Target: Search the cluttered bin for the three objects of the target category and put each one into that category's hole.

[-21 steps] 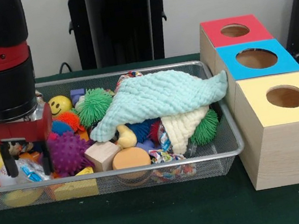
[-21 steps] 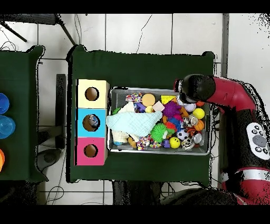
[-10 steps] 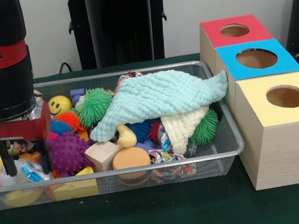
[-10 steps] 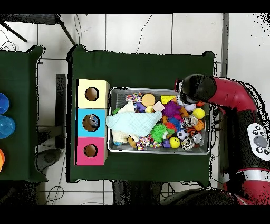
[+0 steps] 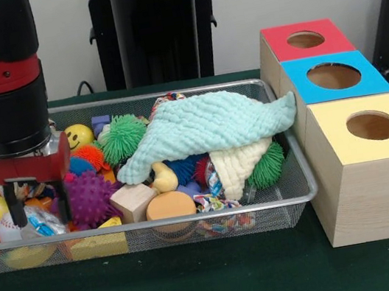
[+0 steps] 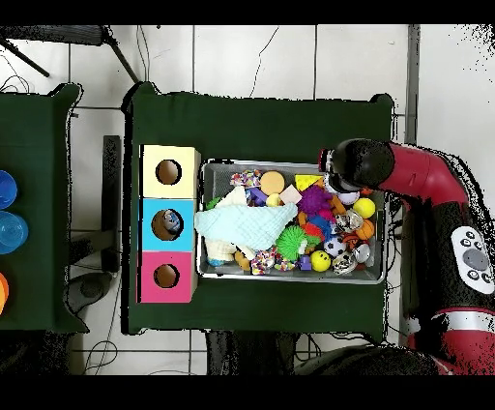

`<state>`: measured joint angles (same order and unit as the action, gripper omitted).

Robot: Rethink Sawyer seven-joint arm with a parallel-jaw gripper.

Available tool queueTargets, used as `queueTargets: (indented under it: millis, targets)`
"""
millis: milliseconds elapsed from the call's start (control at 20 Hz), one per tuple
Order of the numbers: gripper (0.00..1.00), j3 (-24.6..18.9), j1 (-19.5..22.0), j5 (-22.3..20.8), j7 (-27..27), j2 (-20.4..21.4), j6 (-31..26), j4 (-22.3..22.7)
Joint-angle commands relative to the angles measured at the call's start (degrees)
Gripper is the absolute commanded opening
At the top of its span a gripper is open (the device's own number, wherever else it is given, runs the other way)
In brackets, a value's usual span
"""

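My gripper [image 5: 37, 205] sits spread and empty over the wire bin's [image 5: 193, 224] end, shifted slightly toward the purple spiky ball [image 5: 87, 198] beside it since a second ago; no descent, so nothing's picked. Target category unclear; the three hole boxes [image 5: 365, 162] sit at the bin's opposite end.

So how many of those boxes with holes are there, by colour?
Red box: 1
Blue box: 1
Yellow box: 1
Total: 3
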<state>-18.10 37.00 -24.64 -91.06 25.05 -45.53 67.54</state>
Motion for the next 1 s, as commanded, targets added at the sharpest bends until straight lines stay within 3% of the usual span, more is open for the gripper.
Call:
queueTargets:
  millis: [50, 650, 1000]
  targets:
    - [1.0, -0.2, 0.7, -1.7, 2.8, -0.6, 0.6, 5.3]
    - [1.0, -0.5, 1.3, -1.6, 2.6, 0.3, 1.9, 6.6]
    - [1.0, -0.3, 1.0, -1.8, 1.6, -1.2, 2.4, 5.8]
